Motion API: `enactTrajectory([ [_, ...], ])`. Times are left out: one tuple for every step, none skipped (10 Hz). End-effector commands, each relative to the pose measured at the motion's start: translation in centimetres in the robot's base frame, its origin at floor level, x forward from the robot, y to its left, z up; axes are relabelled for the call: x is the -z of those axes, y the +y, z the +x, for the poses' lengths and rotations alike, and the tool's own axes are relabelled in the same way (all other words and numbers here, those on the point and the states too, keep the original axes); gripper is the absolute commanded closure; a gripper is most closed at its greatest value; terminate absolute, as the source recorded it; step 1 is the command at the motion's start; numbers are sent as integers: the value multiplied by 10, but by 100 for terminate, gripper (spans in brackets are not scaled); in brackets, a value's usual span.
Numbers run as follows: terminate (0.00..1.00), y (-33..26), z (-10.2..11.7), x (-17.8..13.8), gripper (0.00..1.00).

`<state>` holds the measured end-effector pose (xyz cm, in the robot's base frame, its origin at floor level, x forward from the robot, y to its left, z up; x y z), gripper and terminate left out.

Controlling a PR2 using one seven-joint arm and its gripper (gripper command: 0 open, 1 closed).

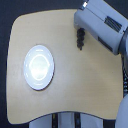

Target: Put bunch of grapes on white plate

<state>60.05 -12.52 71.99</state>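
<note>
So the table [75, 75] is a big light wood top filling most of the shot, with the arm [102, 22] coming in from the far right corner. The plate [39, 67] sits on the left side, bare as far as I can see, well apart from everything else. The dark little shape hanging under the arm's end looks like the grapes [80, 42], up near the far right of the table.

My guess is the gripper [79, 34] is pinching them, but honestly I can't tell how its jaws stand. It's just a dark blur merging with the bunch.

What could go wrong: it's a long carry across to the plate, and if the hold is only on the stem or a grape or two, the bunch could swing or drop short onto the wood.

Also can't tell whether the grapes are lifted or touching the table. The arm is cut off at the right edge.
</note>
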Motion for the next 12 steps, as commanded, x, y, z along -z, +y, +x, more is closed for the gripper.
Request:
enactTrajectory([
  [0, 5, -13, -69, 100],
  [0, 7, -17, -87, 100],
  [0, 7, -18, -95, 100],
  [0, 10, -20, -109, 100],
  [0, 9, -22, -122, 100],
  [0, 15, -28, -142, 100],
  [0, 19, -32, -150, 100],
  [0, 29, -40, -161, 100],
  [0, 39, -49, -166, 100],
  [0, 59, -63, -169, 100],
  [0, 70, -69, -170, 100],
  [0, 93, -79, -169, 100],
])
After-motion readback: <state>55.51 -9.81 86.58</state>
